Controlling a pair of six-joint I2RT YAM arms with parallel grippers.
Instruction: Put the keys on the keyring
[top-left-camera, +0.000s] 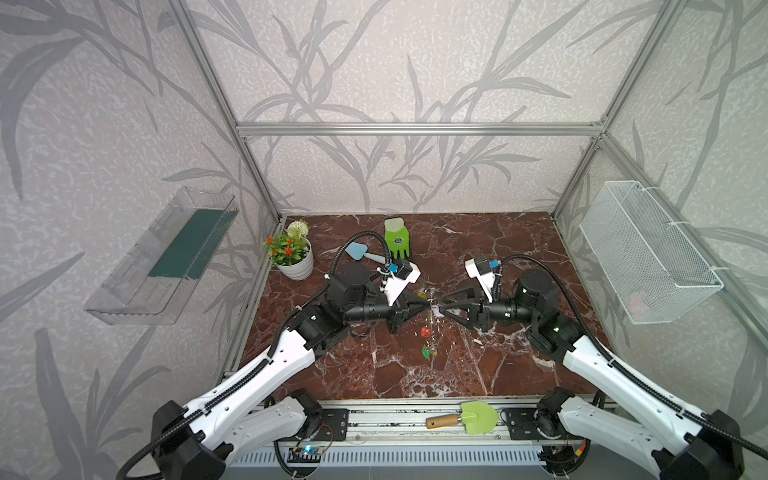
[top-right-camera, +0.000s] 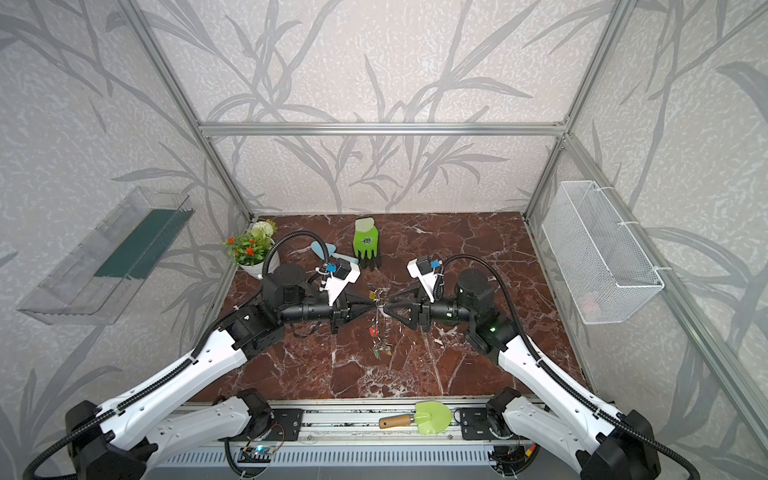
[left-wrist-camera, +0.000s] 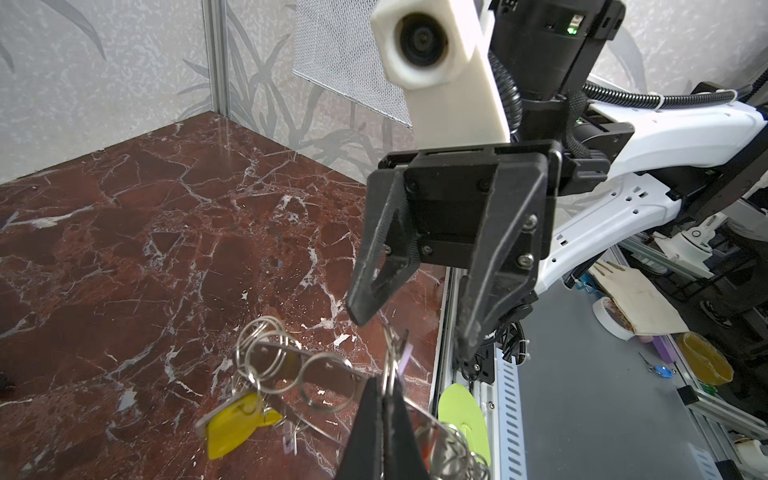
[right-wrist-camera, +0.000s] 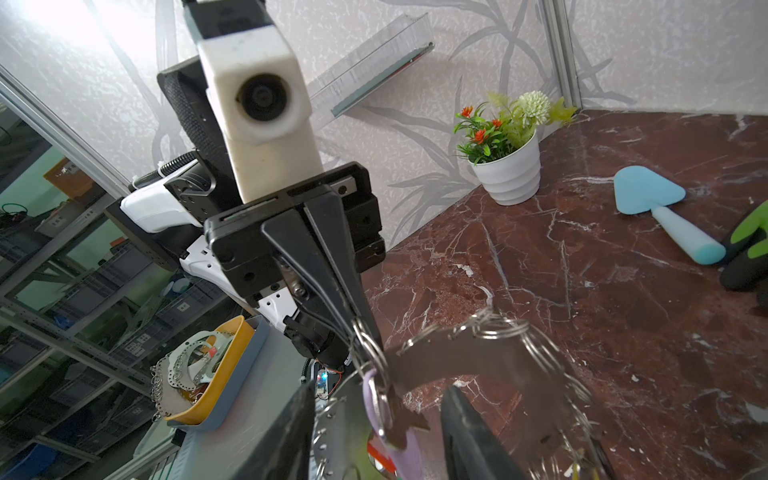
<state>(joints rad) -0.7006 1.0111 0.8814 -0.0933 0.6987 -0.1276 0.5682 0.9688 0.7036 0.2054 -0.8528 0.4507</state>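
**Item:** keyring, a grey notched disc. It hangs edge-on in both top views, clear of the marble table, at mid-scene between the two arms.

**Held by:** left gripper. Its jaws are closed tight at the disc's upper rim. Whether they pinch the metal itself or one of its wire loops is unclear.

**Right gripper**: it faces the left gripper tip to tip from the right. Its jaws are partly spread and hold nothing.

**Keys on the disc:**
- lilac tag, at the pinched spot
- yellow tag
- red tag
- green tag, lowest

**Also present:**
- flower pot, far left
- blue trowel, just right of the pot
- green glove, far centre
- green trowel, on the near rail
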